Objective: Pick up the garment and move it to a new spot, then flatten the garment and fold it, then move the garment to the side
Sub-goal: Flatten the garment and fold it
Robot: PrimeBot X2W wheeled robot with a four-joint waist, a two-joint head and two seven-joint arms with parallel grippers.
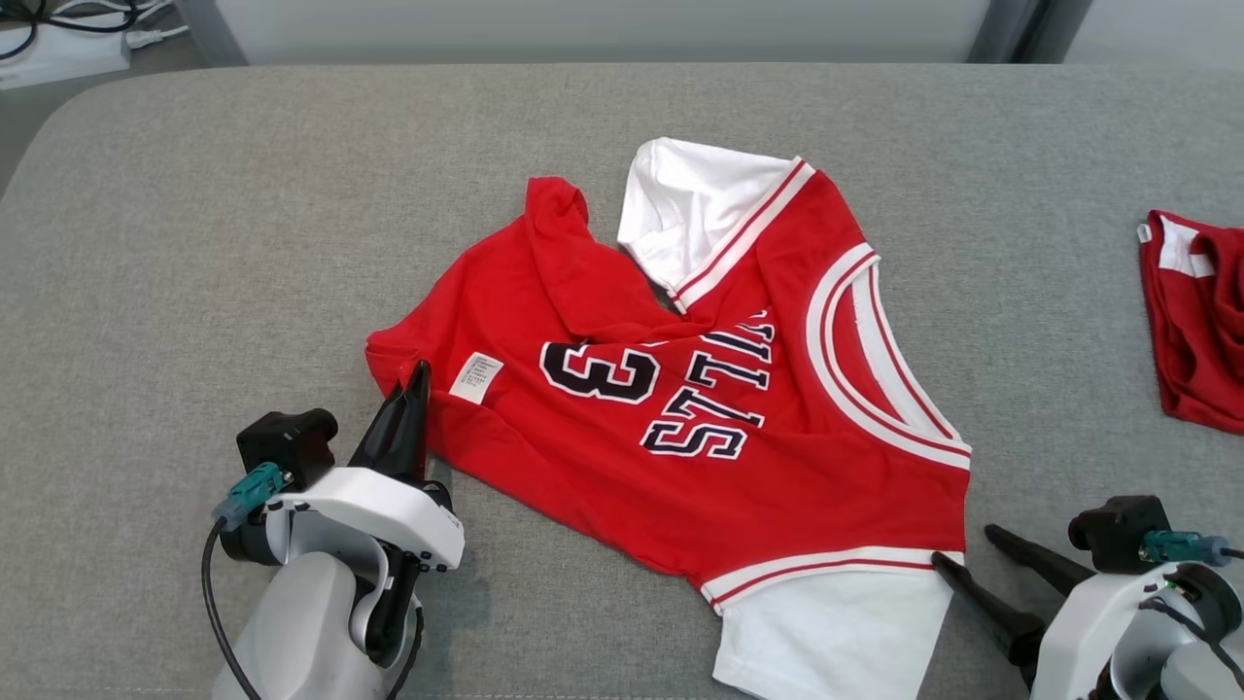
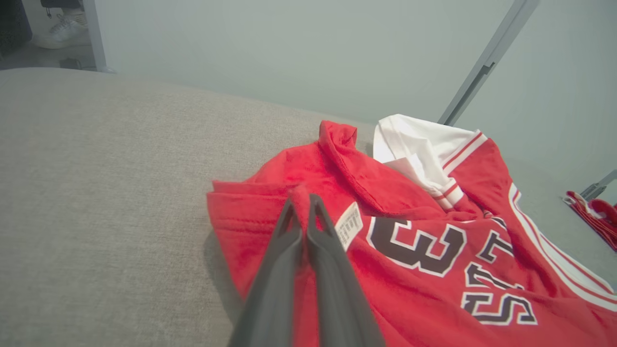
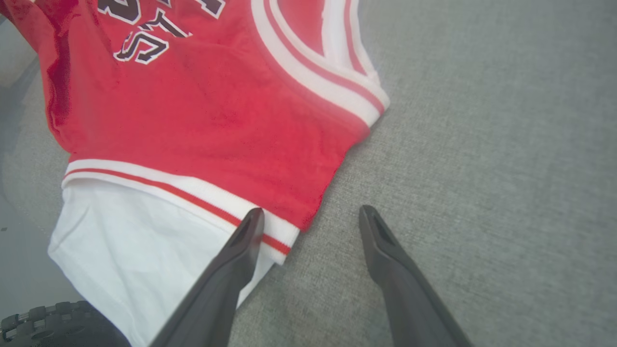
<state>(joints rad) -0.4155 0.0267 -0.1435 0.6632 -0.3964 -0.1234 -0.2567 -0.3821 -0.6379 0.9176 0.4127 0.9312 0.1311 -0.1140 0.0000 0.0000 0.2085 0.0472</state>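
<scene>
Where the garment lies: the garment (image 1: 680, 408), a red jersey with white sleeves, is spread across the middle of the grey table (image 1: 194, 243). It is rumpled, and part of its far side is folded back over the number.
Long axis: taking 12 o'clock as straight away from the robot, the body runs hem to neckline from about 9 o'clock to 3 o'clock. One white sleeve (image 1: 680, 204) points to 12 o'clock and the near sleeve (image 1: 836, 632) to about 5 o'clock.
Left gripper: the left gripper (image 1: 413, 384) is closed, with a ridge of red cloth pinched between its fingers at the hem corner, just beside the care label (image 1: 476, 377). The left wrist view shows the same hold (image 2: 301, 205).
Right gripper: the right gripper (image 1: 964, 544) is spread wide and holds nothing. In the right wrist view (image 3: 311, 212) one finger rests at the striped band of the near sleeve and the other stands over bare table. I cannot tell whether that finger presses the cloth.
What the next move turns on: the cloth lies toward 10 o'clock from the right gripper, so only its edge sits between the fingers. To my eye it needs to slide that way before closing.
Nearer arm: each arm has its own end, left at the hem and right at the sleeve.
Also there: a second red garment (image 1: 1195, 321) lies well apart at 3 o'clock.
</scene>
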